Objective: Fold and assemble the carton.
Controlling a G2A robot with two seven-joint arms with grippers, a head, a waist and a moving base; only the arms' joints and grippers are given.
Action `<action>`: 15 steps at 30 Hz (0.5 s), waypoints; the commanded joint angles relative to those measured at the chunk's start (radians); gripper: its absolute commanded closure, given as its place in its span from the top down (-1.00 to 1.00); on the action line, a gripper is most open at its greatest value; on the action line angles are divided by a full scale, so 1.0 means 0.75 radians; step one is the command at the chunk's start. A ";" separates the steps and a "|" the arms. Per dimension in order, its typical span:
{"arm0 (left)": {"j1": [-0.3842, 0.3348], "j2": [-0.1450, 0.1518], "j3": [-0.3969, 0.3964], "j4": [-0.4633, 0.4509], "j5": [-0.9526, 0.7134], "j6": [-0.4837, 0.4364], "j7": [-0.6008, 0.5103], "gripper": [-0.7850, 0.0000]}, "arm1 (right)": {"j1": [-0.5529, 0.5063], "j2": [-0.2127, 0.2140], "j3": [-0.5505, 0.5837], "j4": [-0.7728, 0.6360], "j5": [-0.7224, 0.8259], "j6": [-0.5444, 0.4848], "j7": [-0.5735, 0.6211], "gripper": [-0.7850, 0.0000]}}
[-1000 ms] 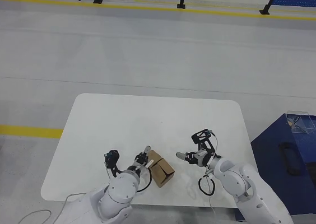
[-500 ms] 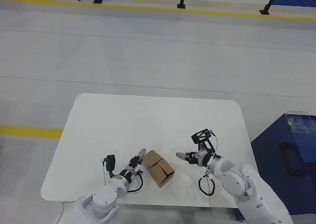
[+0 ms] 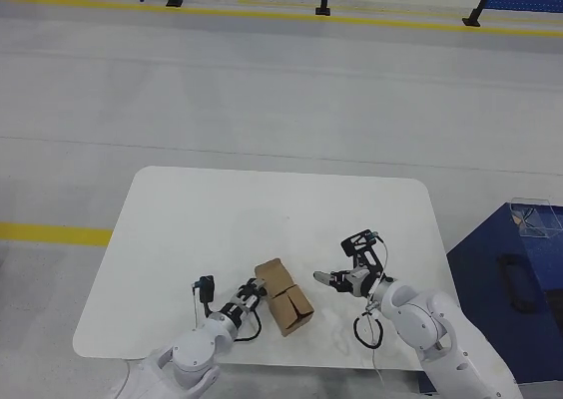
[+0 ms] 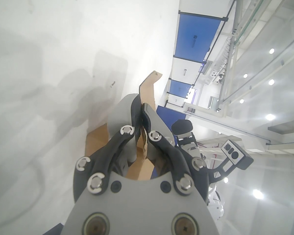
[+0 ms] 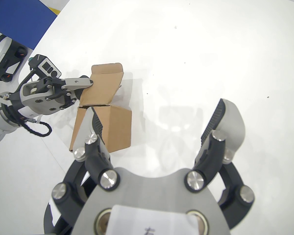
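A small brown carton (image 3: 285,297) lies near the white table's front edge, one end flap (image 5: 105,84) standing open. My left gripper (image 3: 253,290) is at the carton's left side, shut on the edge of that flap (image 4: 150,86); the right wrist view shows its fingers (image 5: 84,82) pinching the cardboard. My right gripper (image 3: 327,280) hovers just right of the carton, open, nothing between its fingers (image 5: 221,116). The carton's closed body (image 5: 115,125) sits beside the right gripper's near finger.
The white table (image 3: 262,209) has bare room behind and to the left of the carton. A blue cabinet (image 3: 541,289) stands off the table's right edge, with a clear plastic box (image 3: 535,215) on top.
My left arm has come down and closed its gripper on the carton's flap. The flap now stands more open. The right arm has not moved.
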 commanded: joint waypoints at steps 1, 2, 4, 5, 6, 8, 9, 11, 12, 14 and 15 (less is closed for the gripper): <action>0.000 0.000 0.001 -0.001 0.004 -0.001 -0.005 -1.00 | 0.000 0.000 0.000 0.000 0.000 0.000 0.000 1.00; 0.000 0.000 0.001 -0.001 0.004 -0.001 -0.005 -1.00 | 0.000 0.000 0.000 0.000 0.000 0.000 0.000 1.00; 0.000 0.000 0.001 -0.001 0.004 -0.001 -0.005 -1.00 | 0.000 0.000 0.000 0.000 0.000 0.000 0.000 1.00; 0.000 0.000 0.001 -0.001 0.004 -0.001 -0.005 -1.00 | 0.000 0.000 0.000 0.000 0.000 0.000 0.000 1.00; 0.000 0.000 0.001 -0.001 0.004 -0.001 -0.005 -1.00 | 0.000 0.000 0.000 0.000 0.000 0.000 0.000 1.00; 0.008 -0.001 -0.007 -0.024 -0.003 -0.015 -0.012 -1.00 | -0.003 0.000 0.001 -0.002 0.008 -0.006 -0.008 1.00; 0.023 -0.001 -0.027 -0.040 -0.004 -0.047 0.018 -1.00 | -0.006 -0.001 0.008 -0.003 0.020 -0.009 -0.021 1.00; 0.069 -0.005 -0.048 -0.075 0.022 -0.108 0.109 -1.00 | -0.008 0.000 0.024 -0.004 0.033 -0.015 -0.025 1.00; 0.094 -0.008 -0.057 -0.090 0.031 -0.144 0.164 -1.00 | -0.009 0.000 0.033 -0.005 0.041 -0.012 -0.035 1.00; 0.140 -0.021 -0.067 -0.114 0.026 -0.207 0.278 -1.00 | -0.010 -0.001 0.042 -0.004 0.050 -0.012 -0.034 1.00; 0.156 -0.028 -0.067 -0.119 0.025 -0.237 0.314 -1.00 | -0.008 -0.001 0.046 -0.002 0.052 -0.012 -0.032 1.00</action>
